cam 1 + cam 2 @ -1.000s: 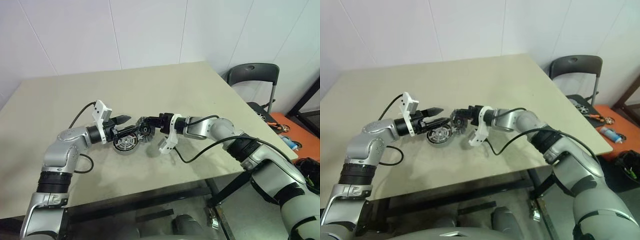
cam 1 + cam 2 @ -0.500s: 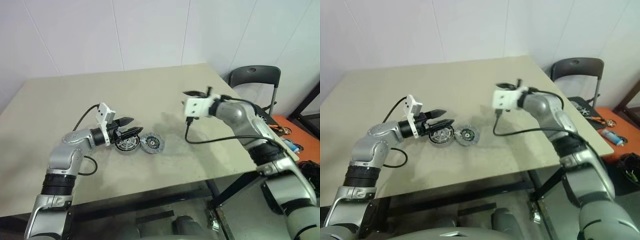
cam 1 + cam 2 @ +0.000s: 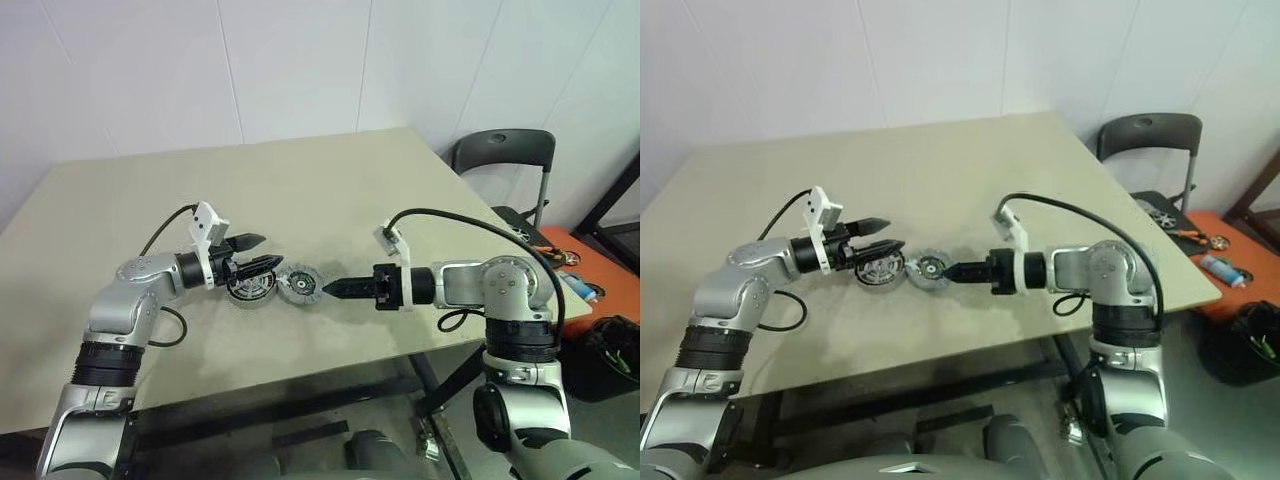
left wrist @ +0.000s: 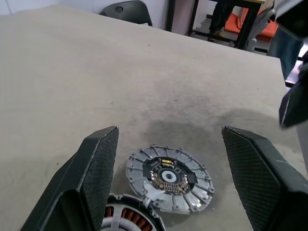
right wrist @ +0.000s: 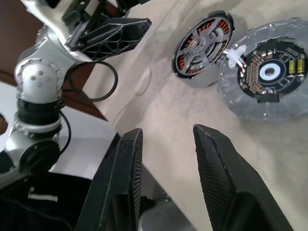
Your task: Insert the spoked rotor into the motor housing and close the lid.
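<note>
a: where is the motor housing (image 3: 251, 287) sitting?

b: it is lying flat on the table (image 3: 330, 190), open side up, with copper coils and a spoked rotor showing inside. the left gripper (image 3: 259, 253) is hovering right over it, and its fingers (image 4: 98, 159) are standing wide apart, gripping nothing.

a: and the lid (image 3: 302, 285)?

b: it is lying flat just beside the housing, touching its rim or slightly overlapping it, with its inner face up, showing a circuit ring and a small hub. it is sitting between the tips of the two grippers.

a: what is the right gripper (image 3: 330, 289) doing?

b: it is pointing level at the lid, with its tips just beside the lid's edge; i cannot tell whether they are touching it. its fingers (image 5: 126, 159) are standing a narrow gap apart, and nothing is sitting between them.
</note>
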Controlling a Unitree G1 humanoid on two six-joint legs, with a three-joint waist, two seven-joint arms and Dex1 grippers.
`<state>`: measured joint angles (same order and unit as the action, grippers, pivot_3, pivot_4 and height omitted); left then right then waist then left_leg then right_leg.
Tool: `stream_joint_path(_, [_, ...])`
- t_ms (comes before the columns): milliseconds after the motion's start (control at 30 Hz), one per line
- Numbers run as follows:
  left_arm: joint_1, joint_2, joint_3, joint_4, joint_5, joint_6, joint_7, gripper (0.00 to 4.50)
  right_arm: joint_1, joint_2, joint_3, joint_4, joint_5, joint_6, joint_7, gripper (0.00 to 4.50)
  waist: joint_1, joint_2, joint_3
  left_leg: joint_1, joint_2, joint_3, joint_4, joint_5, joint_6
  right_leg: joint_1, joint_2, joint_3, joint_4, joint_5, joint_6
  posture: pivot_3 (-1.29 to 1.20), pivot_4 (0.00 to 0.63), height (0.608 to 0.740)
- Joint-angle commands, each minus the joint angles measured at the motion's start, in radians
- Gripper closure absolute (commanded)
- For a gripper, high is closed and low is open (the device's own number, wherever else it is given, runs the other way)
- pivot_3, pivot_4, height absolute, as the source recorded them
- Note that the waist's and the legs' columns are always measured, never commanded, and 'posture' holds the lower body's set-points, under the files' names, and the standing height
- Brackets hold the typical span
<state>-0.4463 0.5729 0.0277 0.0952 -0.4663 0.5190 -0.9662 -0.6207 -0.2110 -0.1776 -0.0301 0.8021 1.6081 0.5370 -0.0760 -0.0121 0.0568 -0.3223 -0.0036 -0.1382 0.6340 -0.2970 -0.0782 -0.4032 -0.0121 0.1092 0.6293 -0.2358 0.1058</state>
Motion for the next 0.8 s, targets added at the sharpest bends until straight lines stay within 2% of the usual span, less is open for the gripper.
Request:
stream_joint_path(33, [-0.03, 0.033, 0.048, -0.012, -0.009, -0.008, -0.006, 0.86, -0.004, 0.098, -0.066, -0.001, 0.044, 0.006, -0.1, 2.76, 0.002, 0.0, 0.0, -0.001, 0.0, 0.0, -0.002, 0.0, 0.0, -0.002, 0.0, 0.0, 0.0, 0.0, 0.0, 0.0, 0.0, 0.74])
stream_joint_path(133, [-0.026, 0.047, 0.056, -0.007, -0.009, -0.011, -0.006, 0.86, -0.018, 0.195, -0.169, 0.028, 0.031, 0.006, -0.205, 2.76, 0.004, 0.0, 0.0, -0.004, 0.0, 0.0, -0.002, 0.0, 0.0, -0.005, 0.0, 0.0, 0.0, 0.001, -0.003, 0.0, 0.0, 0.74])
stream_joint_path(267, [-0.005, 0.05, 0.059, -0.027, -0.009, -0.009, -0.002, 0.86, 0.022, 0.293, -0.273, 0.0, -0.091, -0.041, -0.383, 2.76, 0.008, 0.0, 0.0, -0.007, 0.0, 0.0, -0.002, 0.0, 0.0, -0.006, -0.001, -0.001, -0.001, 0.002, -0.003, 0.0, 0.0, 0.74])
stream_joint_path(433, [0.026, 0.035, 0.058, -0.06, -0.015, -0.001, 0.02, 0.86, 0.101, 0.355, -0.329, -0.041, -0.248, -0.261, -0.609, 2.76, 0.006, 0.001, 0.0, -0.009, 0.0, -0.001, -0.002, 0.0, 0.0, -0.008, -0.001, -0.001, -0.001, 0.001, -0.003, 0.0, 0.0, 0.74])
stream_joint_path(500, [0.037, 0.028, 0.057, -0.073, -0.015, 0.001, 0.028, 0.86, 0.142, 0.348, -0.29, -0.084, -0.272, -0.355, -0.604, 2.76, 0.004, 0.002, 0.0, -0.01, 0.0, 0.0, -0.002, 0.0, 0.0, -0.009, -0.001, -0.001, -0.001, 0.0, 0.0, 0.0, 0.0, 0.74])
stream_joint_path(533, [0.045, 0.024, 0.055, -0.08, -0.015, 0.001, 0.033, 0.86, 0.14, 0.373, -0.32, -0.111, -0.234, -0.352, -0.61, 2.76, 0.003, 0.003, 0.001, -0.01, 0.0, 0.0, -0.002, 0.0, 0.0, -0.009, -0.001, -0.001, -0.001, -0.001, 0.001, 0.0, 0.0, 0.74])
stream_joint_path(600, [0.054, 0.017, 0.053, -0.089, -0.014, 0.002, 0.04, 0.86, 0.153, 0.385, -0.3, -0.174, -0.184, -0.397, -0.561, 2.76, 0.003, 0.003, 0.001, -0.011, 0.0, -0.001, -0.002, 0.0, 0.0, -0.01, -0.001, -0.001, -0.001, -0.001, 0.001, 0.0, 0.0, 0.74])
stream_joint_path(800, [0.059, 0.001, 0.048, -0.108, -0.018, 0.014, 0.055, 0.86, 0.135, 0.456, -0.402, -0.164, 0.006, -0.035, -0.561, 2.76, 0.004, 0.003, 0.001, -0.011, 0.001, -0.001, -0.002, 0.0, 0.0, -0.01, 0.0, -0.001, -0.001, -0.001, 0.0, 0.0, 0.0, 0.74])
